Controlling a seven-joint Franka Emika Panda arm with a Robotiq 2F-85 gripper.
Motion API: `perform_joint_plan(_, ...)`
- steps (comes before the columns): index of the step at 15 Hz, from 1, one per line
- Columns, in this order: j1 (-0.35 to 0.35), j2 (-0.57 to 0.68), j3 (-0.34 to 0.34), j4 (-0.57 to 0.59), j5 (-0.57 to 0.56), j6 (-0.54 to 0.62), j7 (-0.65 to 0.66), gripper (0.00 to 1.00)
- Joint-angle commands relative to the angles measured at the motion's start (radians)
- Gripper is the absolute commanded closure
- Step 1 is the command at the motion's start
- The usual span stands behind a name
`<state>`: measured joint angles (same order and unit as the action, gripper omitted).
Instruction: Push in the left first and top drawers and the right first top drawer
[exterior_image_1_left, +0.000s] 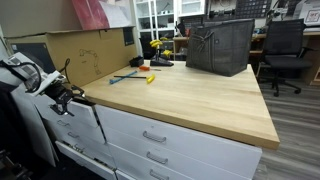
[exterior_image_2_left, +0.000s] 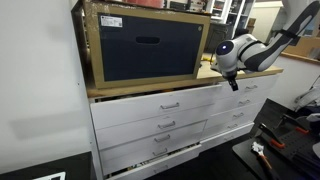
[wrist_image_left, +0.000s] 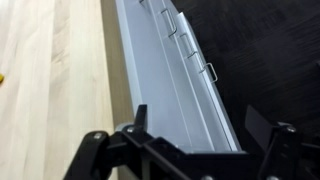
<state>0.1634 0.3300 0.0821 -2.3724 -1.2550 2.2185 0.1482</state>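
My gripper (exterior_image_1_left: 67, 97) is open and empty at the countertop's front edge, right in front of the top left white drawer (exterior_image_1_left: 73, 128). In an exterior view it (exterior_image_2_left: 233, 82) hangs against that left drawer (exterior_image_2_left: 249, 90). The left column's top drawer stands slightly open. The right top drawer (exterior_image_1_left: 155, 137), with a silver bar handle, is beside it and also shows in an exterior view (exterior_image_2_left: 165, 106). In the wrist view the fingers (wrist_image_left: 200, 125) straddle the white drawer fronts (wrist_image_left: 165, 70), seen along their length with their handles.
The wooden countertop (exterior_image_1_left: 190, 100) carries a cardboard box (exterior_image_1_left: 85, 50), a dark grey bag (exterior_image_1_left: 220, 45) and small yellow and blue tools (exterior_image_1_left: 150, 78). An office chair (exterior_image_1_left: 285, 45) stands behind. A lower drawer (exterior_image_2_left: 160, 150) sticks out a little.
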Motion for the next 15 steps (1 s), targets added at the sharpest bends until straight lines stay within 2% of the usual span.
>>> perform_joint_plan(1,-0.009,-0.030,0.041,-0.037,-0.058,0.074,0.037,0.00)
perform_joint_plan(6,-0.013,-0.051,0.079,-0.088,-0.024,0.164,0.002,0.02)
perform_joint_plan(7,-0.017,-0.051,0.081,-0.089,-0.018,0.179,-0.015,0.26)
perform_joint_plan(9,-0.021,-0.044,0.079,-0.084,-0.007,0.196,-0.037,0.30)
perform_joint_plan(15,-0.028,-0.021,0.070,-0.067,-0.006,0.204,-0.055,0.76)
